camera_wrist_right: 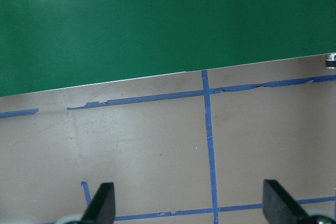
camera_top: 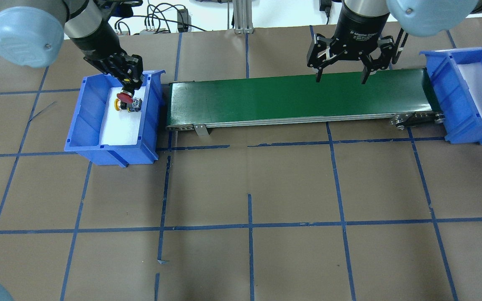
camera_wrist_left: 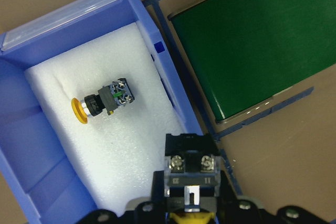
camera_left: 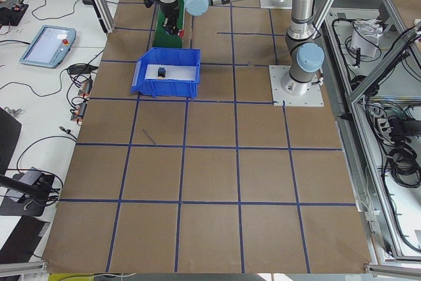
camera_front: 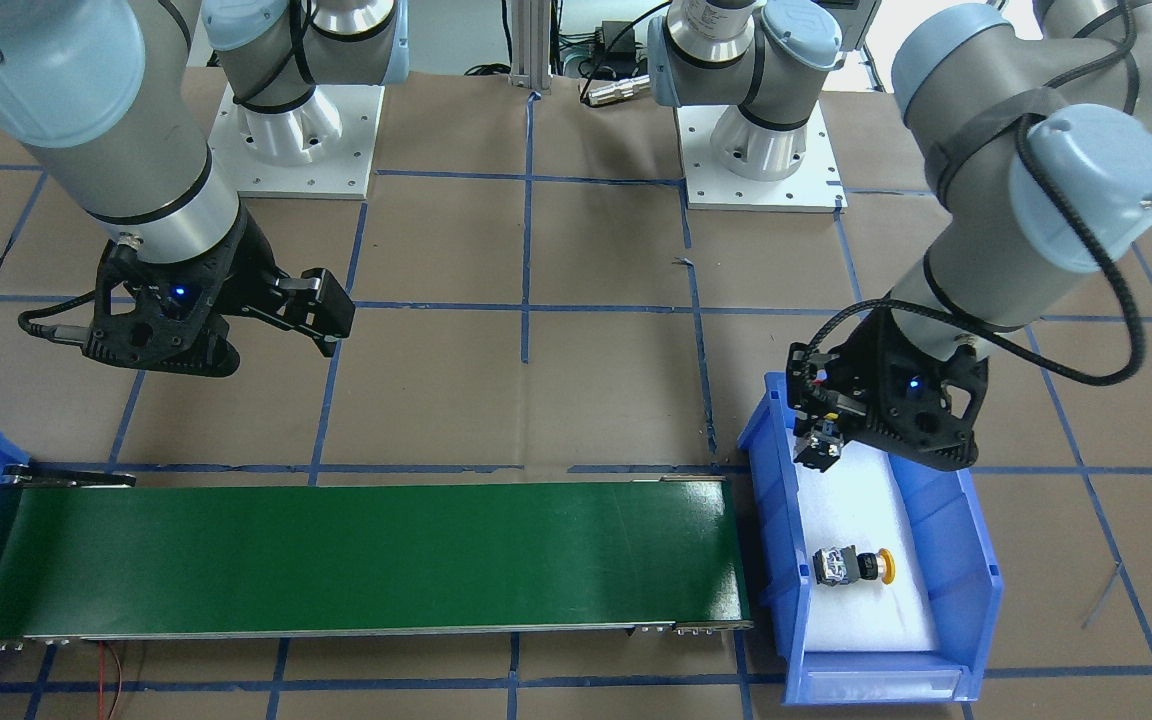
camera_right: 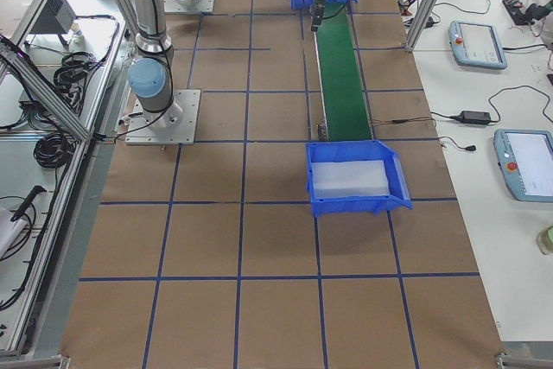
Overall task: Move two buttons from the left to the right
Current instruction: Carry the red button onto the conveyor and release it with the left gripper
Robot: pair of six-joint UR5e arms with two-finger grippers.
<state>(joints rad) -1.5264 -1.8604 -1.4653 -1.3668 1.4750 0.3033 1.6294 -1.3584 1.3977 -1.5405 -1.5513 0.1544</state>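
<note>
- Left fingers [camera_top: 129, 81] are clamping the red button [camera_top: 124, 97], holding it high above the left bin [camera_top: 88, 113]. In the wrist view its blocky terminal end is sticking out past the fingertips.
- Right fingers [camera_wrist_right: 102, 203] are standing wide apart and gripping nothing, hovering over the table beside the far part of the belt [camera_top: 295, 98], near the right bin [camera_top: 442, 75].
- The yellow button [camera_wrist_left: 107, 100] is lying on its side on the foam, well below the held one and not yet moved.
- By my reading, the first carry is just beginning, so most of the task is lying ahead.
- Risks I am weighing from here:
  - The grip seems to be sitting on a small part of the button with the body overhanging, so a quick swing could be twisting it loose.
  - The bin wall is standing between the foam and the belt. Too low a path could be knocking the button against that rim.

  - A release from too high could be sending the round-capped button rolling off the belt onto the bench [camera_top: 249, 179].
  - If the belt is carrying it along, the waiting fingers could be closing late or off-centre and missing it.
</note>
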